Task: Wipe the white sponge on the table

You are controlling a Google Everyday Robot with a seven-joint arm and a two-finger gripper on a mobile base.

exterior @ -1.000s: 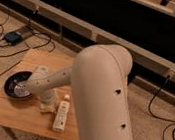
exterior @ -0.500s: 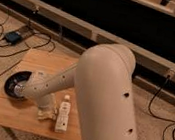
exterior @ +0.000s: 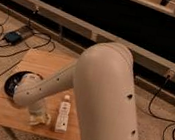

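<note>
The table (exterior: 45, 62) is a low light-brown wooden top at the left of the camera view. The white sponge (exterior: 42, 121) is a small off-white pad lying near the table's front edge. My gripper (exterior: 37, 115) points down at the end of the large cream arm (exterior: 102, 92). It sits right on top of the sponge and hides part of it.
A dark bowl (exterior: 12, 84) stands on the table's left side, next to the arm's wrist. A white capped bottle (exterior: 63, 115) lies just right of the sponge. Black cables and a power adapter (exterior: 13, 36) lie on the floor at the back left.
My gripper has slid toward the table's front edge, and the sponge under it has moved along with it. The bottle and bowl have stayed put.
</note>
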